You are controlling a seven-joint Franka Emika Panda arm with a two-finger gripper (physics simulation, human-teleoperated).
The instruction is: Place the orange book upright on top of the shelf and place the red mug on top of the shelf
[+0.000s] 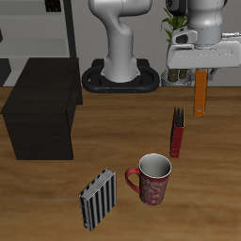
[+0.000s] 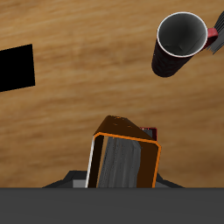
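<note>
**Orange book held high above the table, mug and shelf below**

Striped book [image 1: 97, 198] sits closest to my exterior camera, standing on edge near the table's front edge, its black-and-white bands facing me; just beside it stands the red mug [image 1: 152, 179], upright on the table [image 1: 56, 193], mouth open and pale grey inside, its handle turned toward the striped book; a little farther back from the mug a dark red book [image 1: 177, 132] stands upright on the wood, apart from the mug.

My gripper [image 1: 200, 68] hangs in the air well above the table, over the area behind the dark red book; it is clenched on the orange book [image 1: 200, 91], which dangles below it on its long axis, clear of the table; in the wrist view the orange book [image 2: 125, 160] fills the space right under the gripper, its orange cover edge and grey page block showing end-on; I cannot make out the fingers themselves there.

From the wrist I also see the red mug [image 2: 181, 42] from above, rim round and interior grey, with the striped book partly visible beside it.

The shelf [image 1: 42, 120], a low black box, stands on the opposite side of the table from the gripper, well apart from it; its flat top is bare; the robot's base [image 1: 120, 77] sits behind it at the table's back.
</note>
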